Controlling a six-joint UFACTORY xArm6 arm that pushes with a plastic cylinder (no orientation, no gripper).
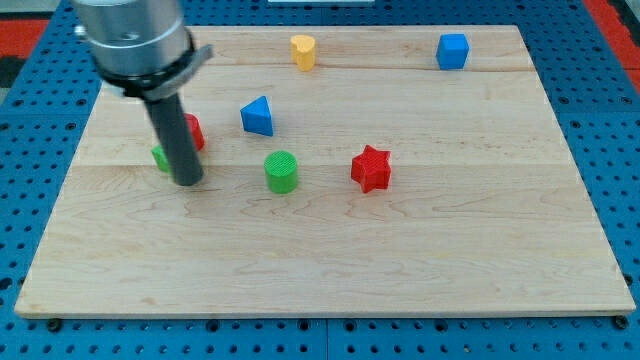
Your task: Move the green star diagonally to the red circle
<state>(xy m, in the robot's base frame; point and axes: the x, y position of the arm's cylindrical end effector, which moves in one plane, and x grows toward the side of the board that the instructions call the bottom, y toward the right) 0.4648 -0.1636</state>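
My rod comes down from the view's top left and my tip [189,182] rests on the wooden board [320,260] at the left. A green block [159,157], mostly hidden behind the rod, shows just left of it; its shape cannot be made out. A red block [194,131], also partly hidden, shows just right of the rod and slightly above the green one. My tip stands right beside the green block, at its lower right.
A blue triangle block [258,116] lies right of the red block. A green cylinder [281,171] and a red star [371,168] sit mid-board. A yellow block [303,50] and a blue cube [452,51] lie near the top edge.
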